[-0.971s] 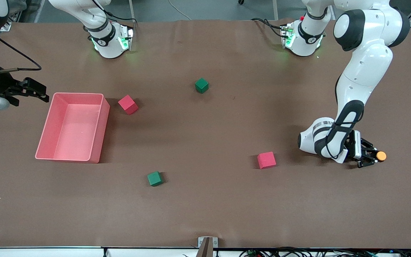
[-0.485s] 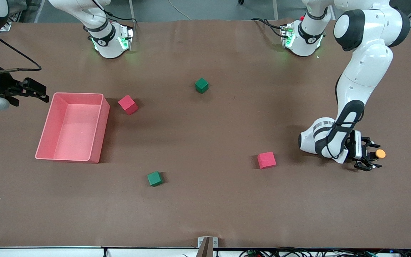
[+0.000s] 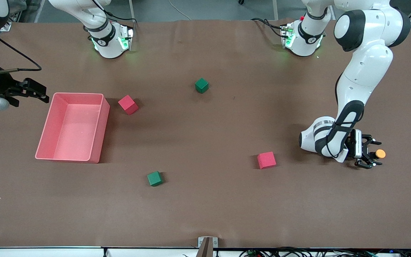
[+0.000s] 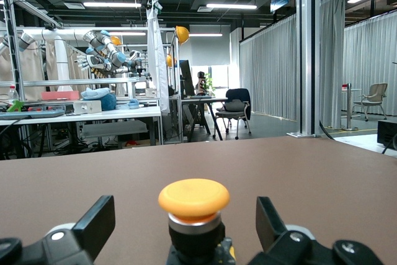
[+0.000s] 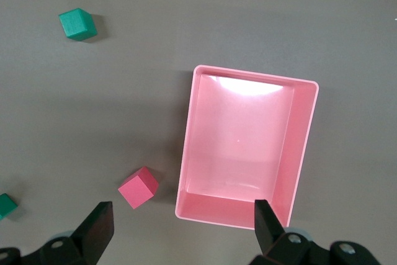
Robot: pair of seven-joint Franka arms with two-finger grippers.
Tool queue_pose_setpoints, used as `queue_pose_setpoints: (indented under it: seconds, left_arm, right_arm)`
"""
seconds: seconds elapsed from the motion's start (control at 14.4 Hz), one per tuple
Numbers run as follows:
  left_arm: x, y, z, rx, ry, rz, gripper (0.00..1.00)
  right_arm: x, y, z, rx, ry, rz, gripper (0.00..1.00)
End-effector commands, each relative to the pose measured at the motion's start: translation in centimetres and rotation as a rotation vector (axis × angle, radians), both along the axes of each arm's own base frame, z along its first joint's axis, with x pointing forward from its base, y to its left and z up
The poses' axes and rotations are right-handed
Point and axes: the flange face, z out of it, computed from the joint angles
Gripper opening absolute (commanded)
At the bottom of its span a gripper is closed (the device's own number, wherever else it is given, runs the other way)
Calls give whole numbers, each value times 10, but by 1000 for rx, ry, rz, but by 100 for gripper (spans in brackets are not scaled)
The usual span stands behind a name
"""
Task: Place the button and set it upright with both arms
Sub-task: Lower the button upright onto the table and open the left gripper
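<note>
Front view, button (image 3: 380, 154): standing on the counter (image 3: 205, 200) toward the left arm's end, orange cap showing, at about 3 o'clock from the nearer red cube (image 3: 266, 160).
Front view, left hand (image 3: 370, 156): sitting low at the counter around the button, fingers spread to either side of it and not gripping.
Front view, right hand (image 3: 30, 90): hanging over the counter's edge at the right arm's end, at about 10 o'clock from the pink bin (image 3: 96, 134); this arm is waiting, fingers wide.
Front view, other items: a second red cube (image 3: 128, 104) lying just beside the bin; one green cube (image 3: 201, 85) near the counter's middle, another green cube (image 3: 154, 178) nearer the camera.
Left wrist view, button (image 4: 194, 215): standing upright, cap on top of the black body, between the two fingertips (image 4: 93, 224) with a clear gap on each side.
Left wrist view, left hand (image 4: 185, 231): gaping wide, holding nothing.
Right wrist view, right hand (image 5: 183, 223): spread wide and empty, looking straight down on the pink bin (image 5: 298, 147).
Right wrist view, other items: a red cube (image 5: 138, 187) beside the bin, a green cube (image 5: 77, 23) well apart.
Risk, judged: the button looks small and top-heavy; a fingertip brushing the cap while the left hand is backing away could tip it over.
Risk, judged: a retreat dragging sideways instead of lifting clear would be the likely cause.
</note>
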Motion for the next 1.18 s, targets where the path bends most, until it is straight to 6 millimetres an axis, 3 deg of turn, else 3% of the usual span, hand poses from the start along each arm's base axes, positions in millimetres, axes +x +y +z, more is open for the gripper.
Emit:
queue_pose_setpoints:
  seconds: [0.0,0.49,0.97,1.11]
  left_arm:
    - [1,3,12,24,21,-1,100]
    - [12,2,40,33,50,14,100]
    - [29,-1,83,31,116,20,100]
    - [37,-5,103,-13,128,16,100]
  right_arm:
    - [3,-1,2,3,-10,3,100]
    - [2,-1,2,3,-8,3,100]
    - [3,-2,1,3,-10,3,100]
    - [6,-2,-5,0,-1,3,100]
